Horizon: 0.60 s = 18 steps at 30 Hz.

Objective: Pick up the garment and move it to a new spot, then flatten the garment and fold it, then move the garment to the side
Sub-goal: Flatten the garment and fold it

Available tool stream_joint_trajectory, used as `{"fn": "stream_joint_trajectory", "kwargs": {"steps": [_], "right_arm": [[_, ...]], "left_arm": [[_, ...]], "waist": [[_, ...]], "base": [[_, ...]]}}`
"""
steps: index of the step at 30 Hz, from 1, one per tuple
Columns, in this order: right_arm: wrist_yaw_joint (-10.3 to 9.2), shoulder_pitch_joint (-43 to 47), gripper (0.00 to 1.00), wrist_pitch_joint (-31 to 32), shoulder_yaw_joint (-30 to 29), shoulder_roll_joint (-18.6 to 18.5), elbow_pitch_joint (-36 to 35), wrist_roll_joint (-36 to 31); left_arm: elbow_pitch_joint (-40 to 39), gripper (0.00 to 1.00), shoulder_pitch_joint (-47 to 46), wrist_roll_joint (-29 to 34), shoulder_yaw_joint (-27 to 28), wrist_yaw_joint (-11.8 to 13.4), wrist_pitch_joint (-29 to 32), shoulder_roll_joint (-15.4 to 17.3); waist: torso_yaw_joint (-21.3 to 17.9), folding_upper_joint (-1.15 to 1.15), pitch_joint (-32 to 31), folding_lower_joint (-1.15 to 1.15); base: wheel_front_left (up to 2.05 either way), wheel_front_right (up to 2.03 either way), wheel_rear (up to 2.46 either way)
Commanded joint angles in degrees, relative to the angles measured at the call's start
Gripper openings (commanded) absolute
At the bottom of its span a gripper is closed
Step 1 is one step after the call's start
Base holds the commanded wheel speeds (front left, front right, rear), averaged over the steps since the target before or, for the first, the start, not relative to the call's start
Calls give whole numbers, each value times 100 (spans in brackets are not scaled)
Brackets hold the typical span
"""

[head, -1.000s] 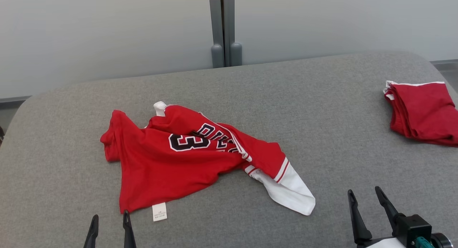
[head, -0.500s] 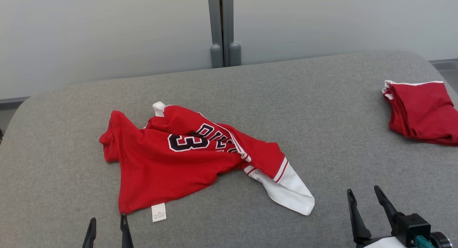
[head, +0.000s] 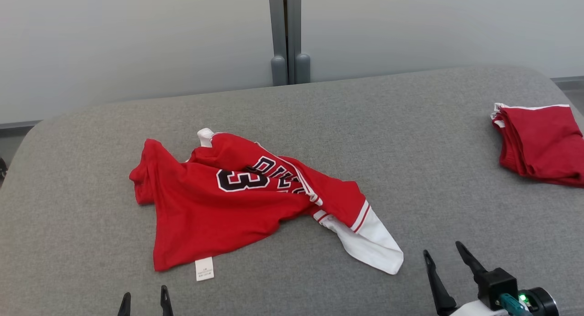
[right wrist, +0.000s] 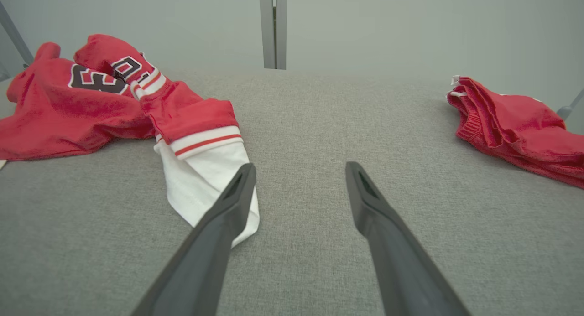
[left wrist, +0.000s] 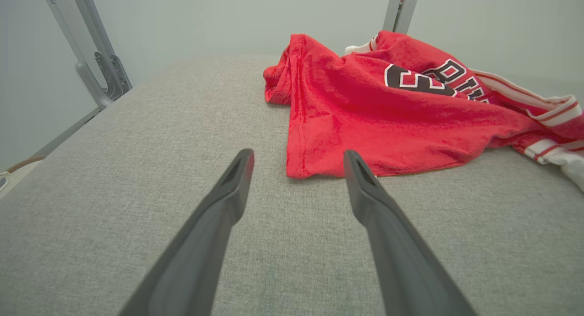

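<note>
A crumpled red jersey (head: 219,206) with black lettering, a white sleeve and a white tag lies left of centre on the grey padded table (head: 410,170). It also appears in the left wrist view as the jersey (left wrist: 388,111) and in the right wrist view as the jersey (right wrist: 91,101). My left gripper (head: 144,298) is open, low at the bottom edge, just short of the jersey's near hem corner (left wrist: 296,170). My right gripper (head: 442,254) is open and empty, right of the white sleeve (right wrist: 200,179). In the wrist views the left gripper (left wrist: 296,156) and right gripper (right wrist: 299,170) hold nothing.
A second red garment (head: 538,142), folded, lies at the table's right edge, also seen as the folded garment (right wrist: 511,124). A grey post (head: 288,33) stands behind the table against a pale wall. Bare grey surface stretches between the two garments.
Both grippers have drawn lower in the head view; the right one has also shifted left, toward the white sleeve. The jersey lies as before.
</note>
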Motion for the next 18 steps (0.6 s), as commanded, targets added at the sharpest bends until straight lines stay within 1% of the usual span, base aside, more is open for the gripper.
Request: {"fn": "stream_joint_trajectory", "kwargs": {"steps": [1,3,5,8,10,15,16,18], "right_arm": [[-8,-178,100,151,80,-70,146,-63],[-7,-345,100,504,265,-188,317,-122],[-9,-480,100,934,406,-270,373,-103],[-8,-693,100,1610,794,-433,230,6],[-8,-747,100,1984,1099,-554,44,146],[-8,-765,100,2574,1700,-901,-527,592],[-9,-836,100,2696,1795,-1026,-656,705],[-8,-877,100,2768,1872,-1077,-710,794]], "left_arm": [[135,100,-189,3,-7,-24,-16,20],[365,100,-325,29,-27,-27,155,97],[492,100,-473,71,-41,47,429,155],[514,100,-737,234,-80,180,853,275],[446,100,-868,275,-122,215,1096,290],[177,100,-1080,221,-239,153,1610,304],[108,100,-1134,202,-279,123,1784,319],[50,100,-1186,179,-316,107,1910,312]], "waist": [[12,0,31,0],[20,0,66,0],[22,0,125,0],[37,0,298,0],[54,0,413,0],[81,0,630,0],[83,0,718,0],[84,0,792,0]], "base": [[0,0,0],[0,0,0],[0,0,0],[0,0,0],[0,0,0],[0,0,0],[0,0,0],[0,0,0]]}}
